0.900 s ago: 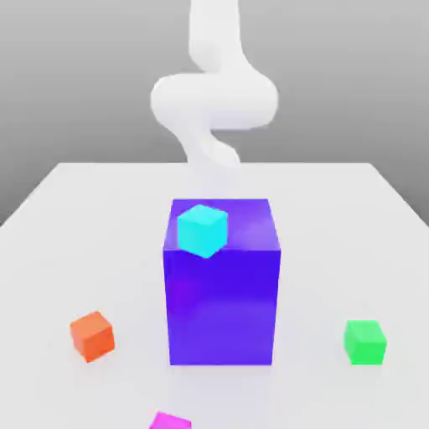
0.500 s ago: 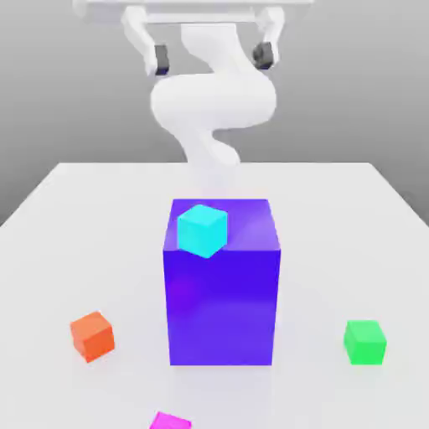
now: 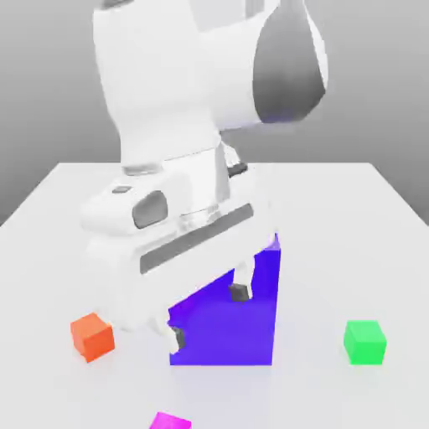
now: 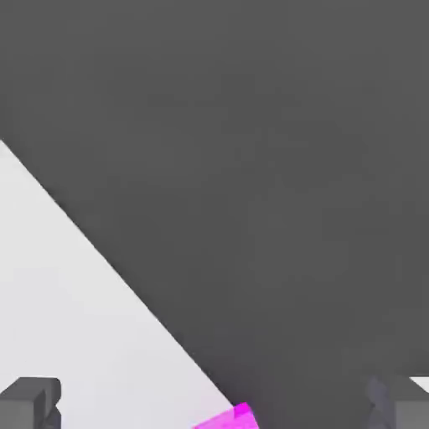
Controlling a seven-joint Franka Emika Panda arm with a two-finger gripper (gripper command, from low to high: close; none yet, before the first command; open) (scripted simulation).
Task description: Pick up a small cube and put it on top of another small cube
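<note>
The white arm hides most of the big purple block (image 3: 239,323). The gripper (image 3: 208,315) hangs spread, holding nothing. The small magenta cube (image 3: 170,421) lies cut off at the table's near edge, well apart from the small green cube (image 3: 365,342).

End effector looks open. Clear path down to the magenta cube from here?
Probably yes. The end effector is open in front of the purple block, and the magenta cube sits nearer the camera on bare table, nothing touching it; it shows between the fingertips in the hand view.

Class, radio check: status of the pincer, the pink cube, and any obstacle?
Pincer open, empty, above table. Pink cube untouched at table's near edge. Purple block behind the pincer; green cube waiting.
</note>
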